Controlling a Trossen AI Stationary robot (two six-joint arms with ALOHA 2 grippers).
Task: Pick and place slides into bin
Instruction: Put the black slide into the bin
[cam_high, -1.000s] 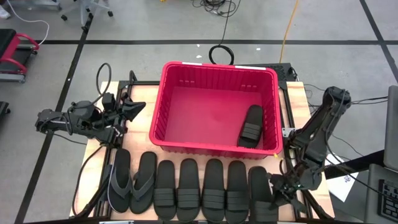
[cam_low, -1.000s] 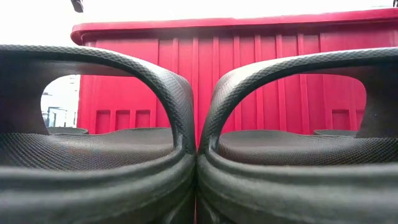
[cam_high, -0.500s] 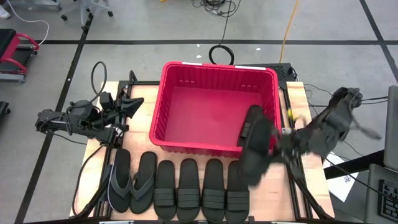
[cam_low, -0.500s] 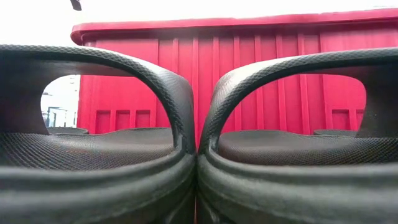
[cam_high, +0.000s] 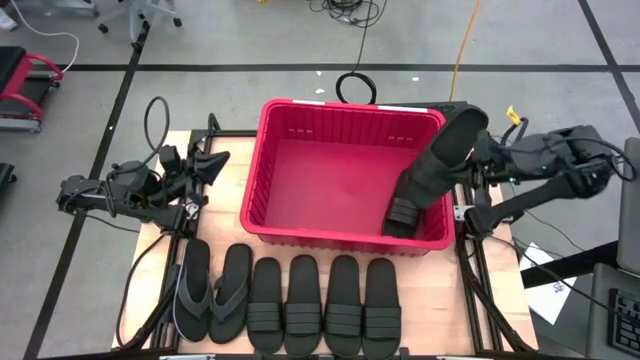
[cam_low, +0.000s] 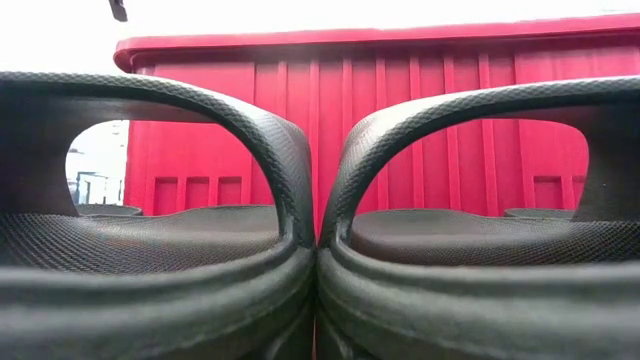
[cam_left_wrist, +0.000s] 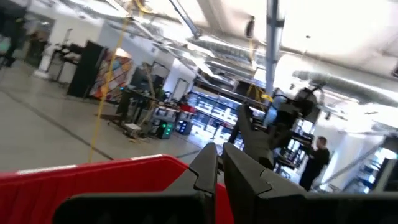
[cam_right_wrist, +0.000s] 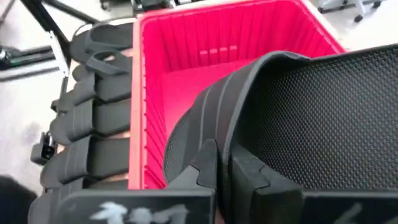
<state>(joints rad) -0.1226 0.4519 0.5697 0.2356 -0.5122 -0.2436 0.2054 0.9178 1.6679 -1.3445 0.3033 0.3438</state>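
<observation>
The red bin (cam_high: 262, 150) stands at the table's middle, with one black slide (cam_high: 403, 215) lying inside by its right wall. My right gripper (cam_high: 478, 148) is above the bin's right rim, shut on a second black slide (cam_high: 440, 160); its own view shows that slide's textured footbed (cam_right_wrist: 323, 124). Two thong flip-flops (cam_high: 195, 290) and several ribbed slides (cam_high: 325, 305) lie in a row along the near edge. Two of them fill the low view (cam_low: 150, 250) in front of the bin wall (cam_low: 400, 100). My left gripper (cam_high: 222, 160) is shut and empty, left of the bin. My right gripper holds the slide by the edge of its strap, at the middle of its right side, coming level from the table's right. My fingers (cam_right_wrist: 205, 165) hide the exact place of contact. The slide is clear of the table and slants down into the bin, its lower end (cam_high: 412, 192) over the slide lying there.
The table's near right corner (cam_high: 440, 310) is bare wood. Metal frame rails (cam_high: 470, 270) run beside the bin on the right. Cables loop at the left arm (cam_high: 150, 120). Beyond the table, the left wrist view shows a person (cam_left_wrist: 317, 162).
My right gripper has lifted the rightmost slide off the table's near right corner and carried it up and toward the far edge. It is now over the bin's right rim. The slide has turned from lying flat to slanting down into the bin.
</observation>
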